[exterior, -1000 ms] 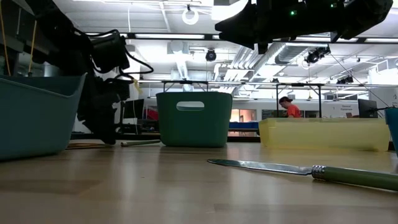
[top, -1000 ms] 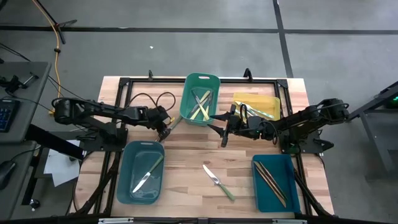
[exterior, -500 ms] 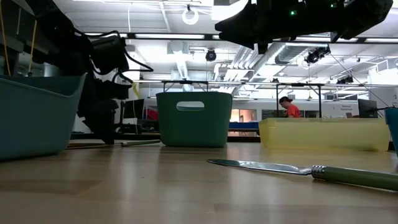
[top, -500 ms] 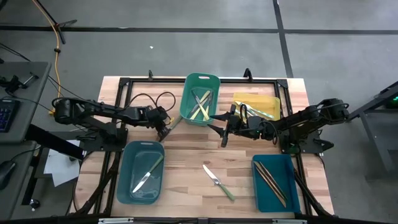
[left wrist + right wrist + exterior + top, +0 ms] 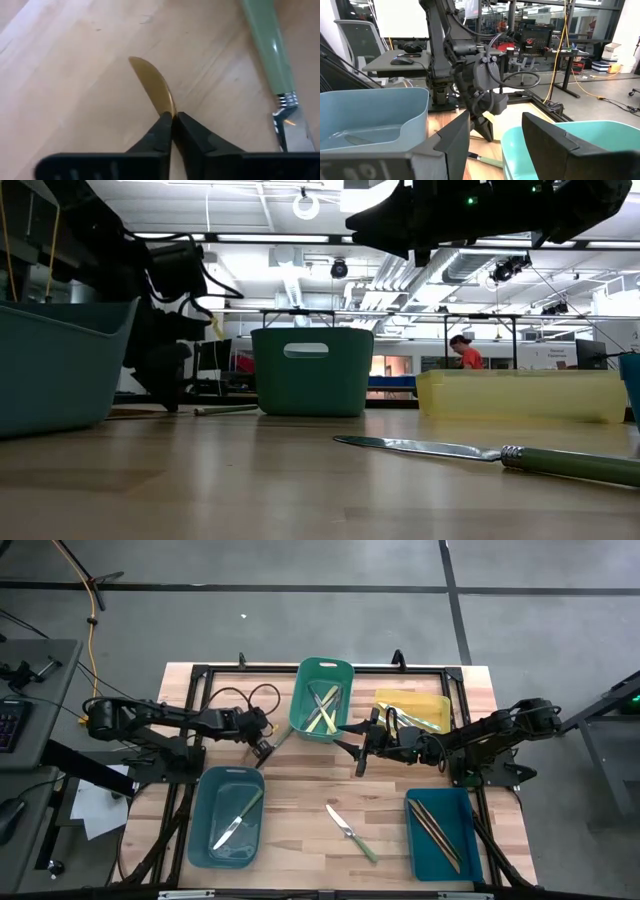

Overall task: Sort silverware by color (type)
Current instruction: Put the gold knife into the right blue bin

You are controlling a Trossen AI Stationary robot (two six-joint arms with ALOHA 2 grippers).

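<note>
The scene is lit evenly from overhead; ceiling strip lights (image 5: 250, 237) are seen glowing in the low view, and only soft, short shadows are cast on the desk (image 5: 300, 795). In the low view the near desk surface is blurred, while the arms overhead are reduced to dark silhouettes. A warm glare is reflected from the yellow utensil tip (image 5: 152, 87) in the left wrist view, where everything is slightly soft. The right wrist view's near bins are rendered out of focus.

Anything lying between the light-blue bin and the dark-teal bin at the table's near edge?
One green-handled knife lies on bare wood between the light-blue bin and dark-teal bin, seen in the high view.
</note>
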